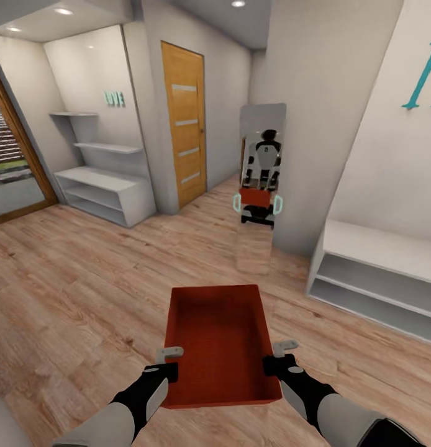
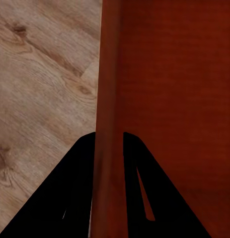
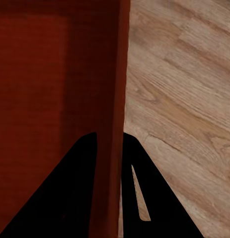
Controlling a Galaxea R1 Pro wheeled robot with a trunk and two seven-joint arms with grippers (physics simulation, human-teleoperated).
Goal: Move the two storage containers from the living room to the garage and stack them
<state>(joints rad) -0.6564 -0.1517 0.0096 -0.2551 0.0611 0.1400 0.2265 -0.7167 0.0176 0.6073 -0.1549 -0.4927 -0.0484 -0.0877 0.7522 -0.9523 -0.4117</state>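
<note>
Where wrist views show pincers straddling walls, head view adds mirror [image 1: 263, 186], storage container [image 1: 218, 335].

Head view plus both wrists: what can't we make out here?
- Second container: not in view.
- Tray's underside: hidden by the tray itself.
- Left gripper and right gripper: fingers straddle a tray wall, pad contact hidden by the wall.
- Teal wall lettering: cut off by the head view's right edge.
</note>
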